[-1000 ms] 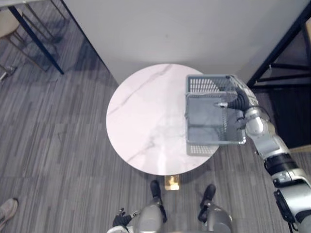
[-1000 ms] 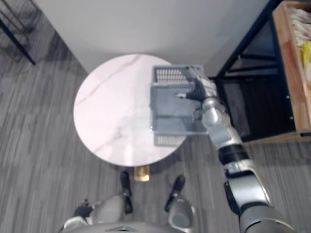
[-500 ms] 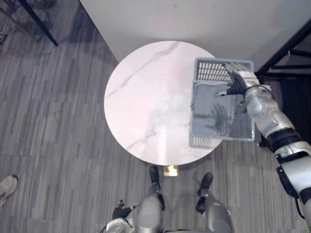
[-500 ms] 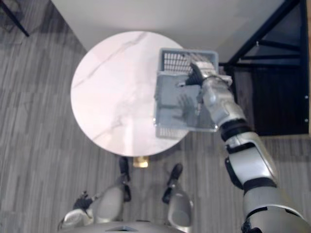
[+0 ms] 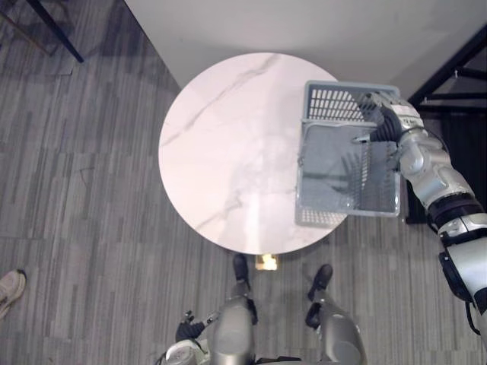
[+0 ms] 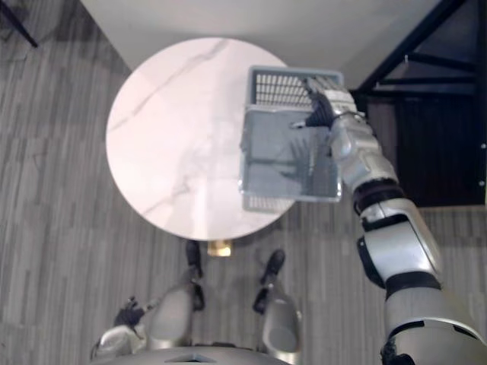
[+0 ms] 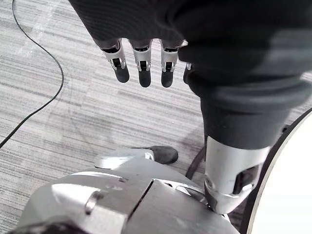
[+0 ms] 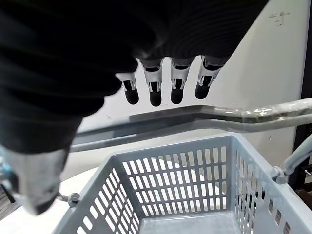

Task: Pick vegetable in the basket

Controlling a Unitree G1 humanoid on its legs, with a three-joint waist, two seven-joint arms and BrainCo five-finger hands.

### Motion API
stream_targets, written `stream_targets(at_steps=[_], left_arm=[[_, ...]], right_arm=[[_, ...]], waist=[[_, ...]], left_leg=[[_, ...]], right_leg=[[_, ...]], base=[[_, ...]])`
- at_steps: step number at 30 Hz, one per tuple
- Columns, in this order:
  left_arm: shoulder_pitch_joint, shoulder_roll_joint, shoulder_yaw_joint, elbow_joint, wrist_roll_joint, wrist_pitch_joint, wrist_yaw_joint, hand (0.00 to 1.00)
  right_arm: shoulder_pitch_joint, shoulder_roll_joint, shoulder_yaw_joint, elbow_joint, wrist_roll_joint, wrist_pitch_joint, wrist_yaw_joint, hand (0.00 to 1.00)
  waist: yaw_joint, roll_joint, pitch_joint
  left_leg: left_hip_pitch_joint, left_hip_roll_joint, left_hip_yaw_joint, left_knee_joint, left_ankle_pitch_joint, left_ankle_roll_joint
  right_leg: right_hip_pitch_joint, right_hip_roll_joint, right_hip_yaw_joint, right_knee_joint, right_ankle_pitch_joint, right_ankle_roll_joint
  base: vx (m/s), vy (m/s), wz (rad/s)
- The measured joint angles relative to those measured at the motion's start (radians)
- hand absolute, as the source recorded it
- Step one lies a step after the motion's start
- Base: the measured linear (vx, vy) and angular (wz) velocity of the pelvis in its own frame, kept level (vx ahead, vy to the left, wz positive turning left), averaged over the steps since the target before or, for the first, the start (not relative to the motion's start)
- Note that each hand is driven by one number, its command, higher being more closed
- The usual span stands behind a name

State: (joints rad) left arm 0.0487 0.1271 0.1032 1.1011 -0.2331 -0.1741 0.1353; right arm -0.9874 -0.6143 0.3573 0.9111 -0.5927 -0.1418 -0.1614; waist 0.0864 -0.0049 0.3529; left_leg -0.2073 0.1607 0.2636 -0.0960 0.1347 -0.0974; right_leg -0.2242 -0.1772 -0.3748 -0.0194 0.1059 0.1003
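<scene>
1. Left hand (image 7: 140, 58): hangs low beside the body, over the grey striped carpet floor (image 5: 84, 198). The fingers are straight and hold nothing. It is idle.

2. Round white marble-pattern table (image 5: 228, 152): stands directly ahead.

3. Grey perforated plastic basket (image 5: 335, 103): sits at the table's right edge and overhangs it to the right. Whether its base rests on the table cannot be told.

4. Right hand (image 5: 384, 125): sits above the basket's far right corner.

Change: over the last second the whole head view has shifted, which is camera motion. Against the table, the basket has kept roughly the same place at the right edge. The right hand has stayed at that corner. Judgement: the right hand is reaching for the basket's handle, and vegetable collection has not begun.

View comparison: the head views give the layout only. The right wrist view shows the fingers (image 8: 155, 87) straight, with their tips just above the grey plastic handle (image 8: 204, 117) and not curled round it. It also shows the basket's interior bare. A white wall (image 5: 304, 30) stands beyond.
</scene>
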Motion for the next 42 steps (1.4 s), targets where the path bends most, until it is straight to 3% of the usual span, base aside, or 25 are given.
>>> stream_targets(at_steps=[13,14,31,42], left_arm=[[-0.004,0.0,-0.02,-0.005,-0.001,-0.013,0.005,0.0],[-0.004,0.0,-0.02,-0.005,-0.001,-0.013,0.005,0.0],[-0.005,-0.005,-0.034,-0.005,0.001,-0.013,0.014,0.0],[-0.006,-0.005,-0.02,-0.002,0.027,0.01,0.016,0.0]], right_arm=[[0.002,-0.009,0.001,0.019,-0.038,-0.002,-0.001,0.0],[0.002,-0.01,0.001,0.024,-0.038,-0.002,-0.001,1.0],[-0.005,-0.017,-0.038,0.05,-0.041,0.002,-0.04,1.0],[-0.014,0.003,0.007,0.071,-0.078,0.008,0.001,1.0]], waist=[[-0.001,0.014,0.022],[0.0,0.015,0.023],[0.006,0.033,0.033],[0.005,0.033,0.033]], left_leg=[[-0.001,-0.002,-0.002,0.0,0.0,0.0],[-0.001,-0.002,-0.002,0.0,0.0,0.0],[-0.013,-0.004,-0.007,0.0,0.0,0.0],[0.026,-0.004,-0.014,0.0,0.001,-0.002]], right_leg=[[-0.004,-0.001,0.004,0.0,0.001,0.001],[-0.004,-0.001,0.004,0.0,0.001,0.001],[-0.015,-0.003,0.004,0.0,0.001,0.001],[0.026,-0.004,0.001,0.0,0.001,0.001]], base=[[0.01,0.001,0.0],[0.0,0.0,0.0],[0.0,0.0,0.0],[0.0,0.0,0.01]])
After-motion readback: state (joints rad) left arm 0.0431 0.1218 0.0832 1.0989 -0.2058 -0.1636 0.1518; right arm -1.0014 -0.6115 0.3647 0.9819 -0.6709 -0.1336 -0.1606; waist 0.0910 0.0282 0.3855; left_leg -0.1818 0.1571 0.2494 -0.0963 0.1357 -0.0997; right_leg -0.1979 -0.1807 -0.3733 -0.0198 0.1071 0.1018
